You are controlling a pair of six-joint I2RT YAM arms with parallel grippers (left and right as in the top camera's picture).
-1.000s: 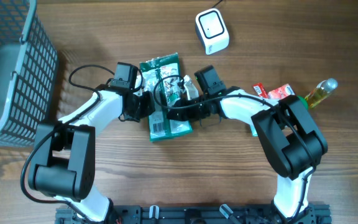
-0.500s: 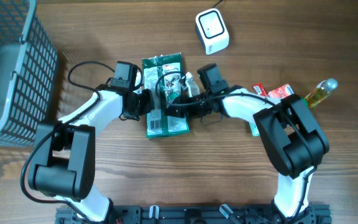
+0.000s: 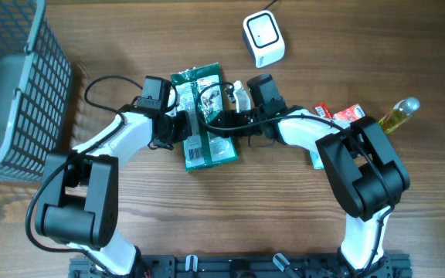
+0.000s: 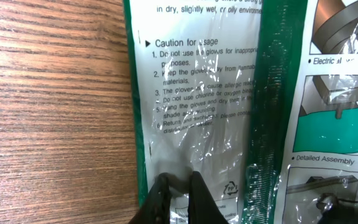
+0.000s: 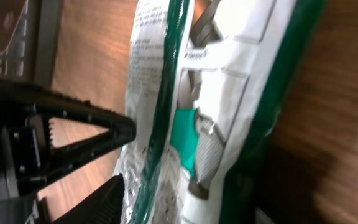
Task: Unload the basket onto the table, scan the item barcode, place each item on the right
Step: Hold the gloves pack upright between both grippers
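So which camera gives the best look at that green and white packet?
Overhead: it alone shows the packet in nearly full outline. The left wrist view shows only a close-up of its printed text; the right wrist view shows only a blurred, slanted strip.

The packet (image 3: 203, 116) lies in the middle of the table (image 3: 377, 46), between the two arms. The left gripper (image 3: 184, 129) is at its left edge and the right gripper (image 3: 224, 117) over its right side. The scanner (image 3: 263, 38) sits behind it to the right, well apart. The basket (image 3: 45, 85) stands far left (partly out of view). Far right lie small packs (image 3: 344, 116), with a bottle (image 3: 399, 114) just beside them.
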